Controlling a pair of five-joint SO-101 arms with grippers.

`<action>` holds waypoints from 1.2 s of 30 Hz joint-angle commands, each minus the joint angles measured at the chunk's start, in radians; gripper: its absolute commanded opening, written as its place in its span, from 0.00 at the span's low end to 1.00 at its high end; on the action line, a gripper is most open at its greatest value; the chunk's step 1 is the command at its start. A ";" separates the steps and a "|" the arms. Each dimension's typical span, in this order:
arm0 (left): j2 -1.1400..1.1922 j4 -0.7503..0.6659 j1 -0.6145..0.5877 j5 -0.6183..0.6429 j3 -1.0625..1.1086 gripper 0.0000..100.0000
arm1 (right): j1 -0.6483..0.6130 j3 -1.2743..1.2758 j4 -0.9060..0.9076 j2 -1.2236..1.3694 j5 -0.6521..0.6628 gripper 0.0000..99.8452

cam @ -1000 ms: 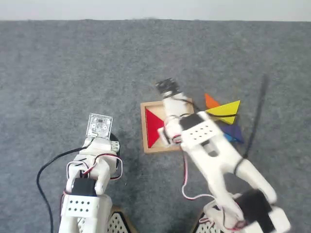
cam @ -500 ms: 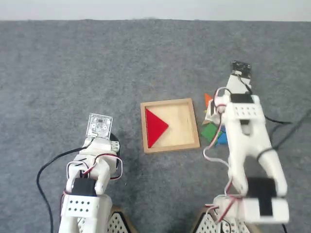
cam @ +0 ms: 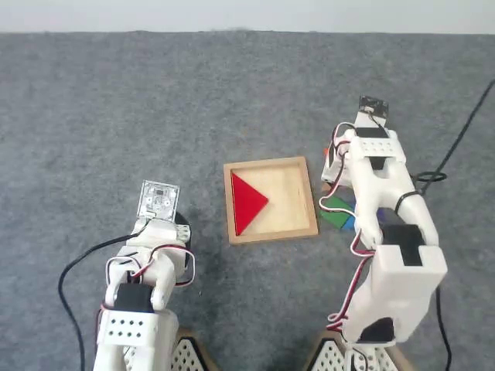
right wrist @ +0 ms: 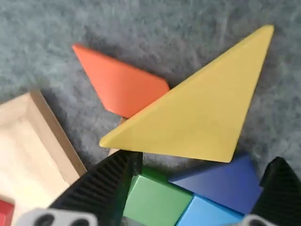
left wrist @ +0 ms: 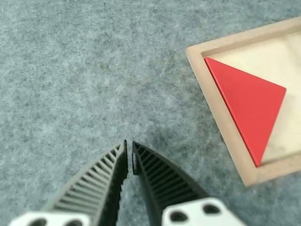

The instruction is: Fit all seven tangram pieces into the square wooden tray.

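Note:
The square wooden tray (cam: 309, 197) lies mid-table with a red triangle (cam: 246, 202) flat in its left half. Right of the tray is a cluster of loose pieces: a large yellow triangle (right wrist: 197, 117) overlapping an orange parallelogram (right wrist: 120, 82), a green square (right wrist: 153, 200), a dark blue triangle (right wrist: 221, 181) and a light blue piece (right wrist: 207, 214). My right gripper (right wrist: 207, 160) hangs open just above this cluster, its fingers straddling the green and blue pieces. My left gripper (left wrist: 129, 146) is shut on nothing, low over the carpet left of the tray (left wrist: 221, 122).
Grey carpet covers the whole table. My right arm (cam: 375, 178) hides most of the loose pieces from above; green (cam: 334, 214) and blue (cam: 349, 224) edges peek out. My left arm (cam: 151, 263) stays near the front left.
My right arm swung from above the tray to the right and now hangs over the loose pieces. The red triangle stayed in the tray. The left arm has not moved.

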 commanded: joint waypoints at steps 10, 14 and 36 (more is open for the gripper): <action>-0.012 0.008 -0.005 0.008 -0.008 0.02 | 0.022 -0.095 0.094 -0.058 0.715 0.41; -0.012 0.008 -0.005 0.008 -0.008 0.02 | 0.056 -0.130 0.166 -0.088 1.017 0.42; -0.012 0.008 -0.005 0.008 -0.008 0.02 | 0.166 -0.468 0.328 0.248 1.611 0.46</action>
